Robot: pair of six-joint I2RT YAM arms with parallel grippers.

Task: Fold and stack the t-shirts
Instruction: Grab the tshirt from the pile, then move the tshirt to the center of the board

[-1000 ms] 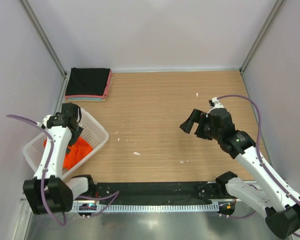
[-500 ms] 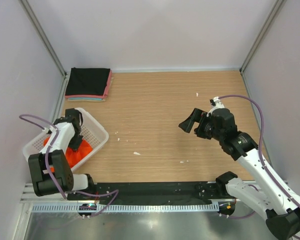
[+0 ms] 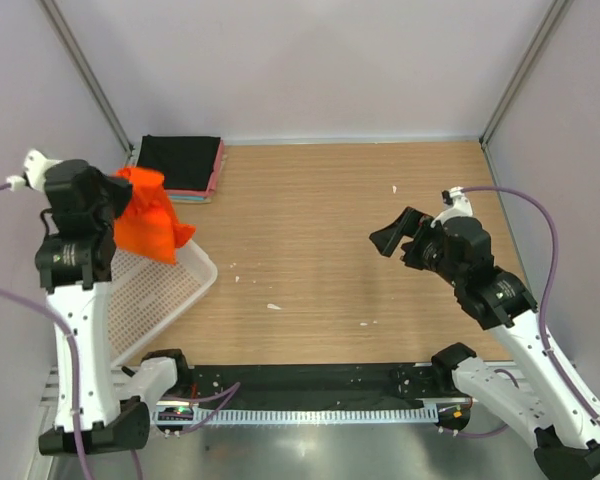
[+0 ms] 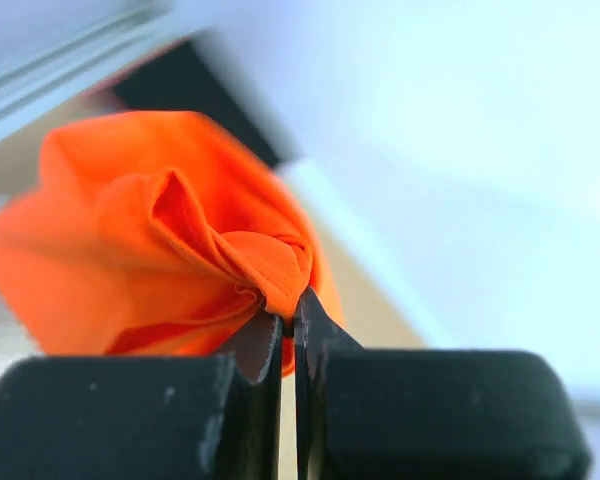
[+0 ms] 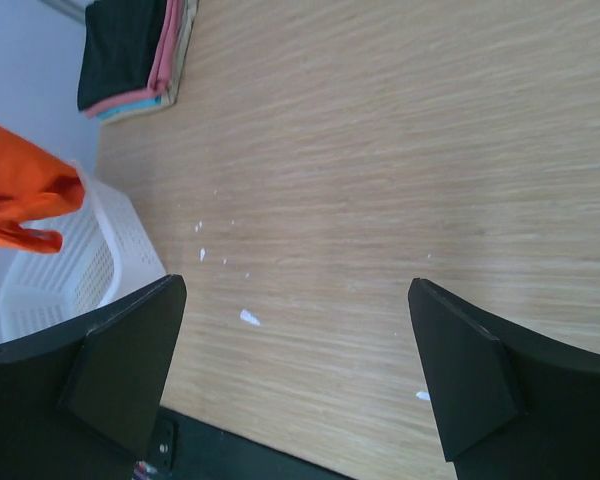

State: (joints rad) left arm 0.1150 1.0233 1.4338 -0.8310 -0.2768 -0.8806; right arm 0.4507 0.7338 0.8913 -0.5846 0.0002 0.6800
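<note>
A crumpled orange-red t-shirt (image 3: 148, 223) hangs in the air above the white mesh basket (image 3: 155, 295), pinched by my left gripper (image 3: 120, 190), which is shut on a fold of it (image 4: 265, 265). The shirt also shows at the left edge of the right wrist view (image 5: 25, 200). A folded stack of t-shirts (image 3: 178, 167), black on top with pink and teal edges below, lies at the table's far left (image 5: 130, 55). My right gripper (image 3: 392, 240) hovers open over bare wood at the right, nothing between its fingers (image 5: 130, 360).
The basket (image 5: 90, 260) sits at the near left by the left wall and shows no cloth inside. Small white scraps (image 3: 273, 306) dot the wooden table. Metal frame posts and pale walls close in the back and both sides.
My left gripper closed on the orange-red shirt inside the basket and lifted it up and back, clear of the basket. The right arm shifted slightly, still open.
</note>
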